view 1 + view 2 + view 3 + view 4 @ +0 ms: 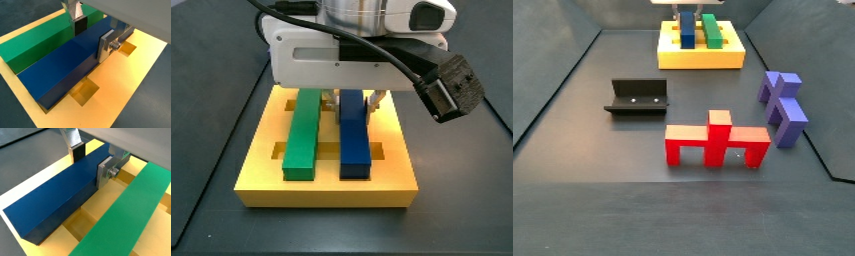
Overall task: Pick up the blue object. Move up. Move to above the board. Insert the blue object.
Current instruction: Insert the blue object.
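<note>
**Blue bar gripped over the yellow board**

Dark grey desk (593,150) is seen spreading beneath everything, with the yellow grooved board (325,190) lying at its far end in a side view. The dark blue bar (353,140) is found on the board, lengthwise in a groove, just beside the green bar (302,140); whether it is fully seated cannot be told. The pincer (91,34) is placed over the board's middle, its silver fingers (107,44) pinching the blue bar across its narrow width, near its middle.

The bar is judged stiff, smooth-sided and fairly light; though held near its centre, it could tilt or slip if the hold were eased before the groove carries it. A hold across the narrow width, as shown, is judged suitable.

The green bar lies close alongside and leaves little room for the finger on that side. Away from the board, the black fixture (636,97), the red block (716,140) and the purple stepped blocks (784,105) stand well apart and obstruct nothing.
</note>
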